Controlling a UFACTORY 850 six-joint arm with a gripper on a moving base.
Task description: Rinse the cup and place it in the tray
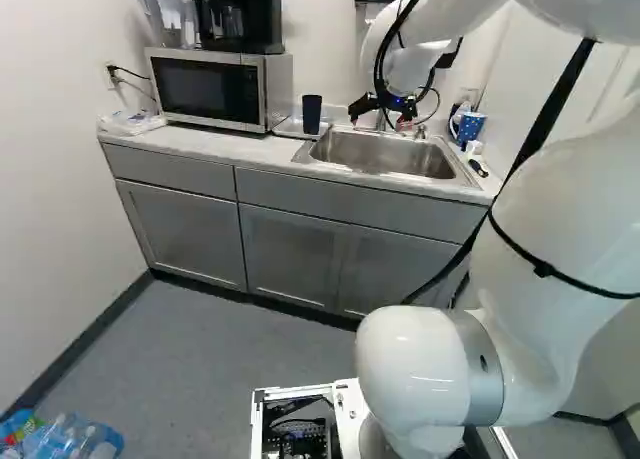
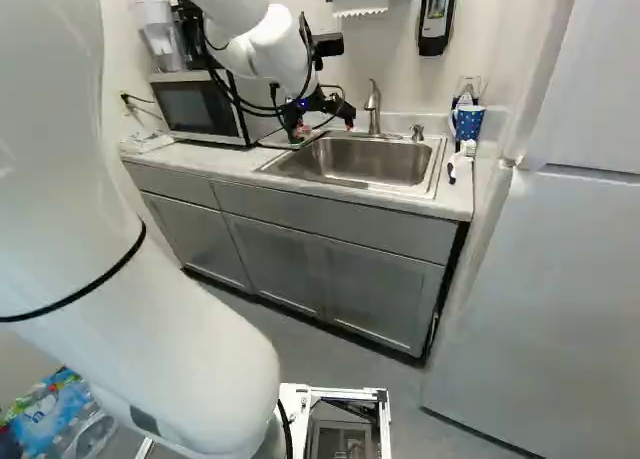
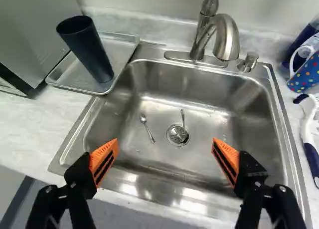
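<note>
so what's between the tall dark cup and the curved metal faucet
The wrist view shows, from the cup toward the faucet, a bare stretch of shallow metal tray, then the steel sink's rim; nothing stands there.

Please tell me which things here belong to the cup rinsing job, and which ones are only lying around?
Likely for the job:
Tray
Dark cup, standing in the tray
Sink and faucet
End effector, open

Likely not:
Spoon inside the sink
Spotted mug beside the sink
Microwave
</note>
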